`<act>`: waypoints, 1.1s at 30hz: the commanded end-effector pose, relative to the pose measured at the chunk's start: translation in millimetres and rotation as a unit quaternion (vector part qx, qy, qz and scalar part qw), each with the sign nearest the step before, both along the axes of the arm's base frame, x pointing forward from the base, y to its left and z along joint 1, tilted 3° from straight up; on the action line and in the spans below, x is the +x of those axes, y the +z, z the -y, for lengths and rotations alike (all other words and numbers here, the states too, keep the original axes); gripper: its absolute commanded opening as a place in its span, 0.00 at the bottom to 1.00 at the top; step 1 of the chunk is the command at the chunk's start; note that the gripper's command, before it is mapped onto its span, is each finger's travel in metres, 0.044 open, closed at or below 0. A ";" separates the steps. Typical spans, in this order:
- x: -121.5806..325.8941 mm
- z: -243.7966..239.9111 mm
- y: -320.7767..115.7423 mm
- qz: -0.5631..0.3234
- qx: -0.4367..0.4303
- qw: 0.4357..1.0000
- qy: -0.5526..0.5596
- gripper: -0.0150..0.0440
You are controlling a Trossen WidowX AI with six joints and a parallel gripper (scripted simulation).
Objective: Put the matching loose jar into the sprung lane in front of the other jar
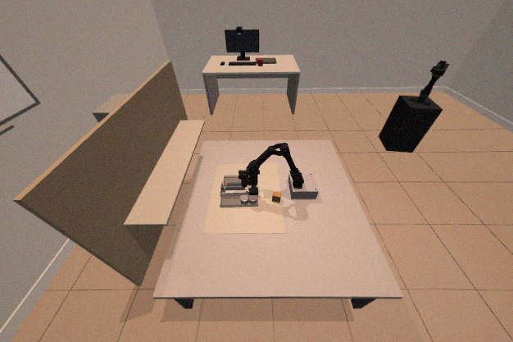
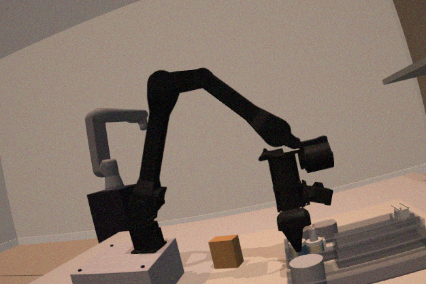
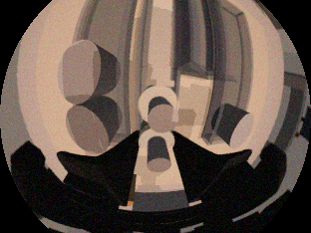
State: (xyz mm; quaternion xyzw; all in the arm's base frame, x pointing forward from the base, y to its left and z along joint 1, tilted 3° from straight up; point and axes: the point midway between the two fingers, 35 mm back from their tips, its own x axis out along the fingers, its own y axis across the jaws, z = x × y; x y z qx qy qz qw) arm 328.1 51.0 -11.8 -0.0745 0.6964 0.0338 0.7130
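The grey rack [image 1: 239, 206] [image 2: 382, 267] has parallel lanes. My gripper [image 1: 253, 193] [image 2: 298, 250] [image 3: 155, 134] points down at the front end of its middle lane. It is shut on a small jar with a pale shoulder and a narrow grey top [image 3: 158, 163], upright between the fingertips. A matching jar [image 2: 314, 245] [image 3: 160, 118] stands upright in the middle lane directly behind it; the two look close together. The fingers partly hide the held jar in the exterior view. Whether its base touches the lane floor, and its position against the front stop, cannot be told. The pusher plate is not clearly visible.
Two wide grey jars [image 3: 80, 72] [image 3: 87, 126] fill the front of one side lane. Another grey jar [image 2: 326, 227] [image 3: 242, 129] stands at the front of the opposite lane. An orange block [image 1: 276, 196] [image 2: 224, 253] stands between the rack and the robot's base box [image 1: 304, 193] [image 2: 165, 265].
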 end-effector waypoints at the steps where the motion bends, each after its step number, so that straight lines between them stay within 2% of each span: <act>1: 3.0 -0.3 -1.6 0.007 0.001 1.000 0.003 0.25; 33: -1.5 0.6 -4.9 0.006 0.001 1.000 0.003 0.25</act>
